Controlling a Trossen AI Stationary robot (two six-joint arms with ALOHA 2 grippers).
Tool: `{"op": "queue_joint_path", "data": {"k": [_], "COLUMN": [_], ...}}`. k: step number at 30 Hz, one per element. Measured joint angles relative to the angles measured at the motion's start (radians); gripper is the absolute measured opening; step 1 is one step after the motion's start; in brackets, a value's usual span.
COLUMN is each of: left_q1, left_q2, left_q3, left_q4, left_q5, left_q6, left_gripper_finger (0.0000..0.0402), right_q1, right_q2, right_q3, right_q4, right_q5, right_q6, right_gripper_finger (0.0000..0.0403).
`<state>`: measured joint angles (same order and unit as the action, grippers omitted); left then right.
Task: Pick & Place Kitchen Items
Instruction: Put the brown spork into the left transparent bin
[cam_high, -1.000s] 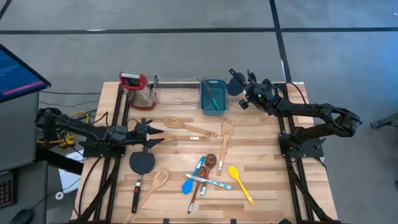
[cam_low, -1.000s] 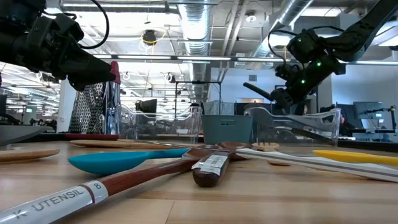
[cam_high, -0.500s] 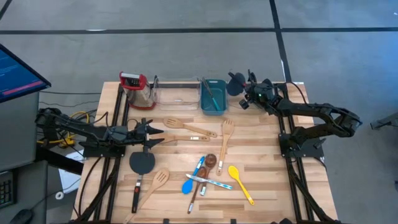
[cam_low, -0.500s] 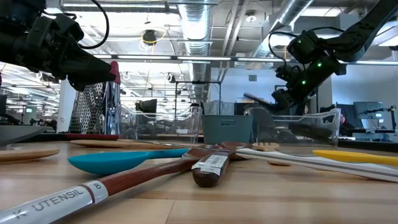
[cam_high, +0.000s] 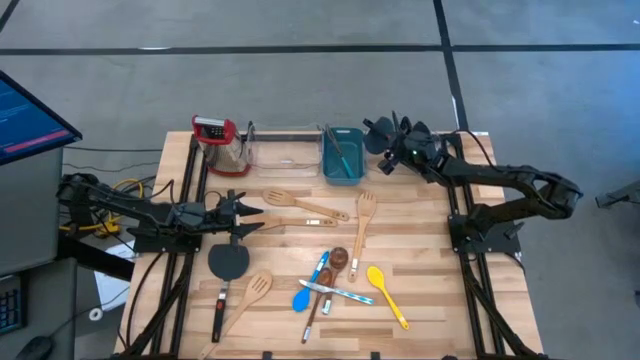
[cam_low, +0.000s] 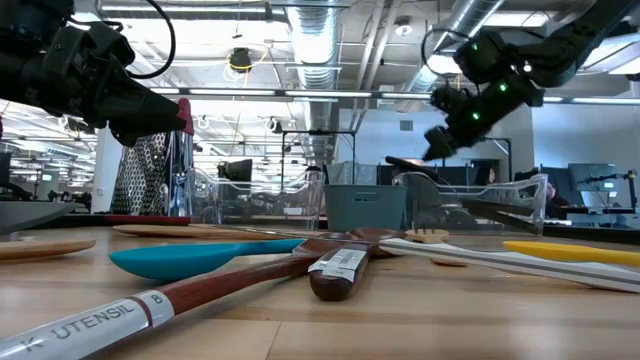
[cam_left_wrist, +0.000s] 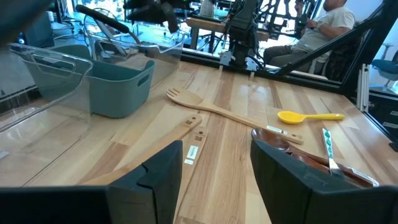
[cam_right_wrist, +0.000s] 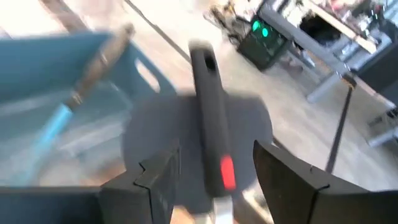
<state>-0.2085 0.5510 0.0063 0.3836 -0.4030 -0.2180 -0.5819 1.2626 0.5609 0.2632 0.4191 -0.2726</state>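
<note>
- Currently my right claw (cam_high: 392, 142) is releasing a black spatula (cam_right_wrist: 211, 146), raised at the worktop's far edge beside the teal tub (cam_high: 342, 155).
- Looks light, stiff, slick; I'd grip mid-handle.
- Left claw (cam_high: 252, 212) waits released by the left edge.

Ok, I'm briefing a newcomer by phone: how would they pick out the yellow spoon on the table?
Start at the wooden table and go to the utensil cluster at its near middle. The yellow spoon lies at that cluster's right edge, beside the blue spoon and a dark-brown wooden spoon. It is the only all-yellow piece there.
</note>
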Motion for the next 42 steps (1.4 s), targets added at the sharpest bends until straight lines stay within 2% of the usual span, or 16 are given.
{"op": "queue_joint_path", "data": {"k": [7, 15, 29, 42], "left_q1": [0.0, 0.0, 0.0, 0.0], "left_q2": [0.0, 0.0, 0.0, 0.0], "left_q3": [0.0, 0.0, 0.0, 0.0], "left_q4": [0.0, 0.0, 0.0, 0.0], "left_q5": [0.0, 0.0, 0.0, 0.0], "left_q6": [0.0, 0.001, 0.0, 0.0], "left_gripper_finger": [0.0177, 0.0177, 0.0177, 0.0177], "right_q1": [0.111, 0.296, 0.605, 0.737], "right_q2": [0.0, 0.0, -0.001, 0.001], "right_q3": [0.142, 0.279, 0.296, 0.296], "right_q4": [-0.182, -0.395, -0.454, -0.454], "right_q5": [0.0, -0.002, -0.003, 0.001], "right_q6": [0.005, 0.175, 0.263, 0.424], "right_gripper_finger": [0.0178, 0.0144, 0.0074, 0.0018]}}
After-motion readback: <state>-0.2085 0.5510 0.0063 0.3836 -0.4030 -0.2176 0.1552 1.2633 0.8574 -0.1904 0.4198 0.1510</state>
